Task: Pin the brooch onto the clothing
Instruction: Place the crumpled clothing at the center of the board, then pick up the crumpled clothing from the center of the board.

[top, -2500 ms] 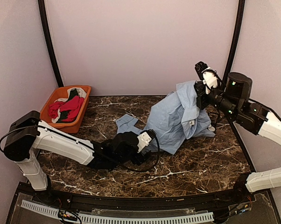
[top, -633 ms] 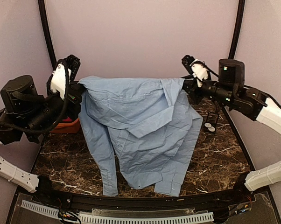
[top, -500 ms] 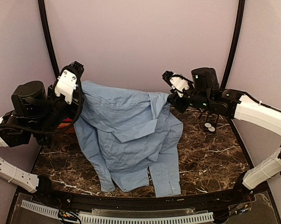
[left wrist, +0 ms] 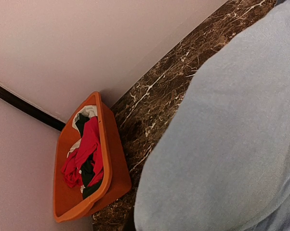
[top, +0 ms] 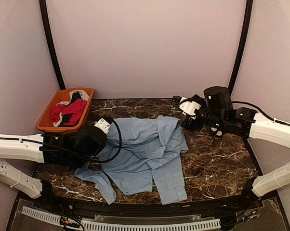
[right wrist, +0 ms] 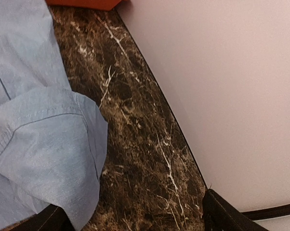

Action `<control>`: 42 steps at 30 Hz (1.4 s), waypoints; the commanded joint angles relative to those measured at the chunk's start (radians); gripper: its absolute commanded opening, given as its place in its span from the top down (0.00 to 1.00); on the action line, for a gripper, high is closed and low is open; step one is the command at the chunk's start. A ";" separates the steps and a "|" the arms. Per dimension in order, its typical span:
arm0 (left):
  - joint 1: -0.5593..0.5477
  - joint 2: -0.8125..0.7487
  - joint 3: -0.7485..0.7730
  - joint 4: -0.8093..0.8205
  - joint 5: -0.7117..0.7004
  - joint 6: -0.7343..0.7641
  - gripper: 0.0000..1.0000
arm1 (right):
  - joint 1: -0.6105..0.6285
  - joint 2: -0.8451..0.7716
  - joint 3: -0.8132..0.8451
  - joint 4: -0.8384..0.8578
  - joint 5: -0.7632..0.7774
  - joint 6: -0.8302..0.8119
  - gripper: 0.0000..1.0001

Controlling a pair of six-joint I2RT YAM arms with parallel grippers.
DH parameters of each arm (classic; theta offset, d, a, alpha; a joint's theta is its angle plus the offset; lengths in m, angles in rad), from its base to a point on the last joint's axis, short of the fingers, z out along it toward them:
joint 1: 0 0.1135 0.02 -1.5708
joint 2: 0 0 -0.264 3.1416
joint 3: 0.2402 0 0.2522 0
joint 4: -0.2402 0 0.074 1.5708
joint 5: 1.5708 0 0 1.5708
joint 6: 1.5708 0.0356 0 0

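The light blue shirt lies crumpled at the middle of the marble table, with one sleeve trailing toward 7 o'clock and the hem toward 6 o'clock. The left gripper is raised at the shirt's 10 o'clock edge, clamped on the cloth, and blue fabric fills its wrist view. The right gripper hovers at the shirt's 2 o'clock corner, its jaws wide apart and holding nothing. An orange basket of red, black and white garments stands at 10 o'clock.
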 commanded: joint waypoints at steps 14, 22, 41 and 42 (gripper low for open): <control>0.039 0.007 -0.036 0.042 0.087 -0.102 0.87 | 0.038 -0.084 -0.129 -0.296 -0.116 -0.316 0.09; 0.110 0.145 0.000 0.078 0.064 -0.125 0.67 | 0.084 -0.194 -0.142 -0.222 -0.442 -0.313 0.09; 0.132 -0.185 0.022 -0.013 0.190 -0.251 0.01 | 0.192 0.073 -0.262 0.203 -0.130 -0.658 0.20; 0.131 -0.187 0.021 -0.015 0.204 -0.257 0.01 | 0.193 0.082 -0.270 0.243 -0.127 -0.664 0.23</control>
